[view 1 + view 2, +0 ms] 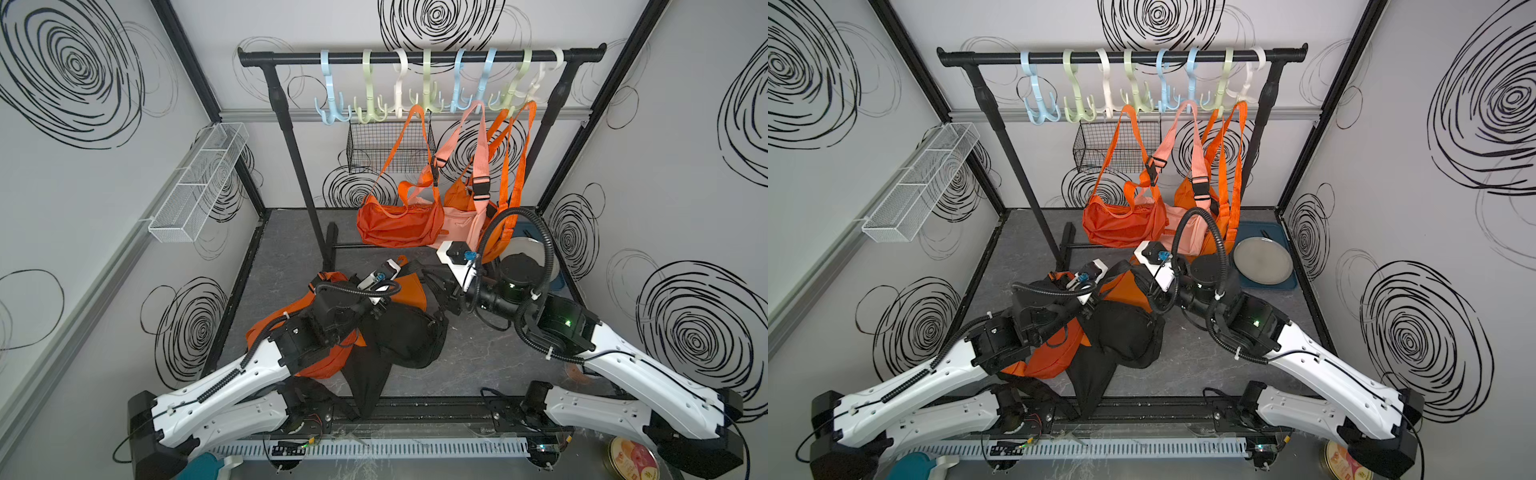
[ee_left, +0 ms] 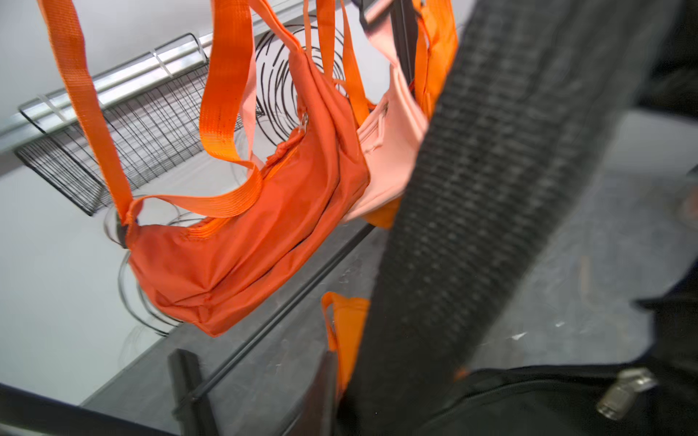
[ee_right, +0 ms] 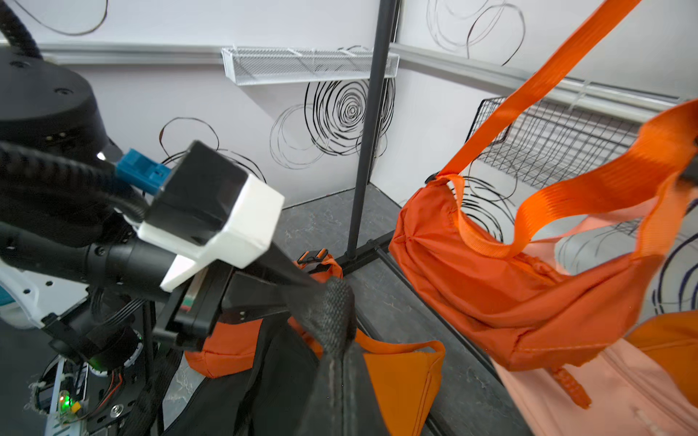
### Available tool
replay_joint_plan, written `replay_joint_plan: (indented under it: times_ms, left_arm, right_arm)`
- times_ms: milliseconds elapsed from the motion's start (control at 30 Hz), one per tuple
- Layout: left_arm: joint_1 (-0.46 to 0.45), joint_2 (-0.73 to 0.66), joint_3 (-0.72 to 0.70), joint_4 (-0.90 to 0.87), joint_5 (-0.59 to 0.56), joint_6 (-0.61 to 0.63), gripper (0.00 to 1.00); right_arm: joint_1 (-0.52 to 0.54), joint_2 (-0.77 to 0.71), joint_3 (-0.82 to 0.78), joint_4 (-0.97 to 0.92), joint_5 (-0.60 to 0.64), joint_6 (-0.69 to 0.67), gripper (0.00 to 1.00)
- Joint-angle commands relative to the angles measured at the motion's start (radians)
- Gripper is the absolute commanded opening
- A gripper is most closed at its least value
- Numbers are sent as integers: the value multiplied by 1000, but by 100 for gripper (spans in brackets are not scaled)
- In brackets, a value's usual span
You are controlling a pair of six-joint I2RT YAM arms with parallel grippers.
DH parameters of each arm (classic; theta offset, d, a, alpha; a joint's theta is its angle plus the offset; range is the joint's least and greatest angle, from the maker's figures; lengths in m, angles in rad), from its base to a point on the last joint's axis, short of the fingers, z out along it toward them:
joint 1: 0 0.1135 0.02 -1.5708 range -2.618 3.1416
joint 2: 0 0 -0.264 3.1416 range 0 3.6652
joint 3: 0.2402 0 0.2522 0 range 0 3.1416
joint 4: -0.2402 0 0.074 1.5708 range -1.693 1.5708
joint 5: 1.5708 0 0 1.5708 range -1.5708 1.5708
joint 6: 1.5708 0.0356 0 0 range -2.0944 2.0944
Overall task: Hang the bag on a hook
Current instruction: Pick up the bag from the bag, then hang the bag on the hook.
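Swirl-marked walls, black bag, tin label illegible

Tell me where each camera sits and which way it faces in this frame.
Both top views: high behind the robot, looking down and forward at the rack; left arm and right arm in view.
Left wrist: on the left arm, facing the back wall; black strap close up, orange bag hanging behind; own fingers not visible.
Right wrist: on the right arm, facing the left wall; shows the left hand shut on the black strap.
Shared: both wrist views show black strap and orange bag.
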Motion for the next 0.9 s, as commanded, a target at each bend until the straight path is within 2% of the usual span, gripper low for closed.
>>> replay_joint_plan:
  times_ms: [0, 133, 367, 467, 667, 867]
  left_arm:
    - [-40, 72, 165, -52, 40, -36, 0]
    - [-25, 193, 388, -106, 85, -88, 0]
    - [77, 489, 933, -264, 271, -232, 0]
    - [135, 599, 1120, -294, 344, -314, 0]
    - [217, 761, 1330, -282, 435, -426, 0]
    - [257, 927, 1548, -277, 492, -516, 0]
  right_arm:
    - [-89, 8, 125, 30, -25, 37, 0]
    - [-184, 84, 274, 44, -59, 74, 0]
    - [-302, 286, 592, 63, -121, 147, 0]
    - [-368, 374, 727, 62, -176, 201, 0]
    - [-468, 551, 981, 29, -272, 279, 0]
    - [-533, 732, 1248, -17, -353, 353, 0]
